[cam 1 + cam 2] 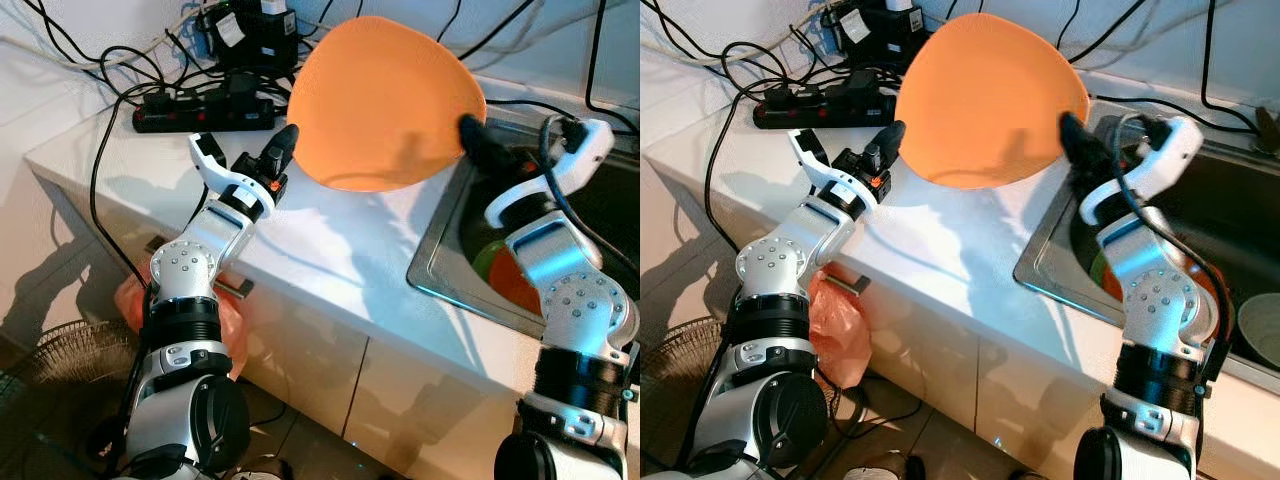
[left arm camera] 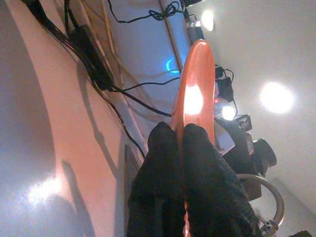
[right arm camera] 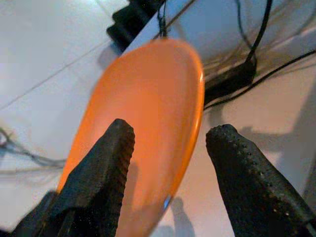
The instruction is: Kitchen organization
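An orange plate (image 1: 385, 100) is held tilted on edge above the white counter (image 1: 330, 240). My left gripper (image 1: 285, 140) is shut on the plate's left rim; the left wrist view shows both black fingers (image 2: 163, 163) pinching the rim of the plate (image 2: 195, 94). My right gripper (image 1: 470, 135) is at the plate's right rim, over the sink's edge. In the right wrist view its fingers (image 3: 108, 163) stand apart, open, with the plate (image 3: 143, 113) between and beyond them. Whether they touch the rim I cannot tell.
A steel sink (image 1: 445, 265) lies at the right with green and orange dishes (image 1: 495, 270) in it and a white bowl (image 1: 1260, 330) further right. A black power strip (image 1: 200, 115) and tangled cables line the back wall. An orange bag (image 1: 835, 330) hangs below the counter.
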Tool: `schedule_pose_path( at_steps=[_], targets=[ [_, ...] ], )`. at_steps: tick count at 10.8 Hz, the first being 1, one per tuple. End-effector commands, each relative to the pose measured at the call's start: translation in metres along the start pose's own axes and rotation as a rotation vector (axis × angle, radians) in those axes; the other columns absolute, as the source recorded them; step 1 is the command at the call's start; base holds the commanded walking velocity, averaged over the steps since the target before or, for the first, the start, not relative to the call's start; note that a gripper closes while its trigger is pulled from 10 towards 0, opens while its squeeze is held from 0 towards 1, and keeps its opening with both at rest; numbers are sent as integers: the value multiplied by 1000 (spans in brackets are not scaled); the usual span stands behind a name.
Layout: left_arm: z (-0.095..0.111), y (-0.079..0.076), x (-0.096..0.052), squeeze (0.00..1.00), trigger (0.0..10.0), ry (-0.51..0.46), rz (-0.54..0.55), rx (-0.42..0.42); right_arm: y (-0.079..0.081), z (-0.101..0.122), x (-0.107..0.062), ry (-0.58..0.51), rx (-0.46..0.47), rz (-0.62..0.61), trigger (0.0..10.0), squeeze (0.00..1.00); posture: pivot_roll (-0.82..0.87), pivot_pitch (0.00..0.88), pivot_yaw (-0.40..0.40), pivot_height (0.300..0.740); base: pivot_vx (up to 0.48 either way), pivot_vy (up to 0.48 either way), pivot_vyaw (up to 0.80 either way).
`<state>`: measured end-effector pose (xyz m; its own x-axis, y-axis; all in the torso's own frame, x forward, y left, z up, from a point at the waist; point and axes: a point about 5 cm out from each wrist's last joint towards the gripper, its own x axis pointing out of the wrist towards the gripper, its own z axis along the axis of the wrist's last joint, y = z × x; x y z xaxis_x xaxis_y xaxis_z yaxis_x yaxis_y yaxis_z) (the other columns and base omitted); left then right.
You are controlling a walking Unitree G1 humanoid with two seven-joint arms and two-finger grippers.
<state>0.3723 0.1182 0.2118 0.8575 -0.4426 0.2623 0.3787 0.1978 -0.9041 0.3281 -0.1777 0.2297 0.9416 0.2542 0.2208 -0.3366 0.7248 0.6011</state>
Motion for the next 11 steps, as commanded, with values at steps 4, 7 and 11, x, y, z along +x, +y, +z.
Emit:
schedule_pose_path(
  at_steps=[4, 7, 11],
  targets=[
    [-1, -19, 3, 0, 0, 15, -114, -21, 5, -8, 1, 30, 33, 33, 10000, 0, 60, 63, 36, 740, 0, 0, 0],
    [-11, -22, 4, 0, 0, 55, -141, -39, 17, -20, 11, 50, 71, 92, 3569, 0, 64, 63, 37, 740, 0, 0, 0],
    [-14, -23, 2, 0, 0, 71, -147, -47, 17, -20, 14, 31, 100, 73, 0, 0, 62, 66, 35, 740, 0, 0, 0]
  ],
)
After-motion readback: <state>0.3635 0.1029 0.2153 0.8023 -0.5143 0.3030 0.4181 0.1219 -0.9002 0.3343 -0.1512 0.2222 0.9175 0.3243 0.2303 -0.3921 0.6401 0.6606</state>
